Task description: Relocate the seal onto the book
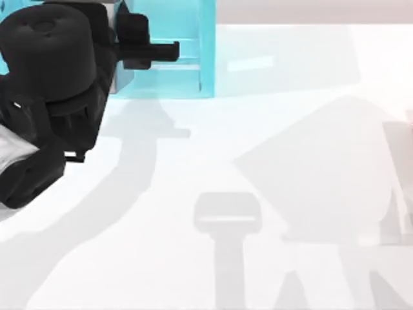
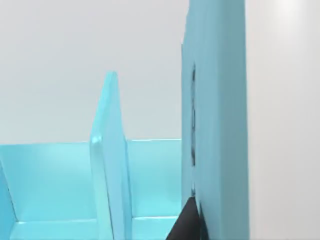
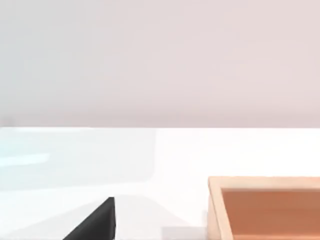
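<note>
While your left arm sits up high at the top view's left, its hand [image 1: 169,51] points into the teal shelf [image 1: 187,71] at the back of the table [image 1: 193,181]. You cannot tell if this hand is open or closed. From the left wrist view you look between the shelf's blue walls, with one dark fingertip [image 2: 186,222] low against the book's blue cover. No seal can be found, so you cannot say where it sits. The right wrist view has a dark finger tip [image 3: 97,222] low over the table, near a wooden tray [image 3: 265,210]. That hand's grip is hidden too. My guess is pulling the book out of the shelf comes first.
</note>
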Available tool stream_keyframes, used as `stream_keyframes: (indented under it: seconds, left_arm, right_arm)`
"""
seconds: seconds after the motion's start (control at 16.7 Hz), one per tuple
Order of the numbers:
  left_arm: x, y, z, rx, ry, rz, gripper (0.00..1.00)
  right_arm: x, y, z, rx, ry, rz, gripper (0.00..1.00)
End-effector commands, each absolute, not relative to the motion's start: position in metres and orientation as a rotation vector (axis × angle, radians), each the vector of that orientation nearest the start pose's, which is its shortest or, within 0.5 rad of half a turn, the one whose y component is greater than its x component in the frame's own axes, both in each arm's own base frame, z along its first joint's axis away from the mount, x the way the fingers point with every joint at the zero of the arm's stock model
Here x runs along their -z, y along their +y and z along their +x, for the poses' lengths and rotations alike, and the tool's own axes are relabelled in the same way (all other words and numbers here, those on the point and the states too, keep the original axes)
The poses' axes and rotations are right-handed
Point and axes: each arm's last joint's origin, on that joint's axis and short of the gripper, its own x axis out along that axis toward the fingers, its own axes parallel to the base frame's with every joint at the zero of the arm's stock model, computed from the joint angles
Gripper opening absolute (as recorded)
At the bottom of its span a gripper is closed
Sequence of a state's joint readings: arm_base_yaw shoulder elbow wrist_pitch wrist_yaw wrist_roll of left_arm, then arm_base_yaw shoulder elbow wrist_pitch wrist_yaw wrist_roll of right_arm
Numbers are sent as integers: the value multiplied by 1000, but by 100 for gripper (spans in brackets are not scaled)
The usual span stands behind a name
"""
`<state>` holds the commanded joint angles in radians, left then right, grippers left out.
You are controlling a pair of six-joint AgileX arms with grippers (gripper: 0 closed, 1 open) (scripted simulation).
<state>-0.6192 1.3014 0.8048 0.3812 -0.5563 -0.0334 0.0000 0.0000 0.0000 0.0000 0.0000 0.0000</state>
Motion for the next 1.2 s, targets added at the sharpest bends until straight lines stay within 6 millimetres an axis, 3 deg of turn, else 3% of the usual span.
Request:
stream_keyframes:
  seconds: [0.24, 0.54, 0.84, 1.2]
  left_arm:
    - [-281, -162, 248, 74, 101, 151, 0]
    - [-275, -181, 248, 126, 114, 552, 0]
    - [-256, -207, 249, 208, 139, 1166, 0]
    - [-222, -243, 246, 360, 127, 2067, 0]
  right_arm:
    - [-160, -1, 106, 0, 0, 0, 100]
    - [-160, -1, 106, 0, 0, 0, 100]
    - [-160, -1, 106, 0, 0, 0, 100]
    - [-160, -1, 106, 0, 0, 0, 100]
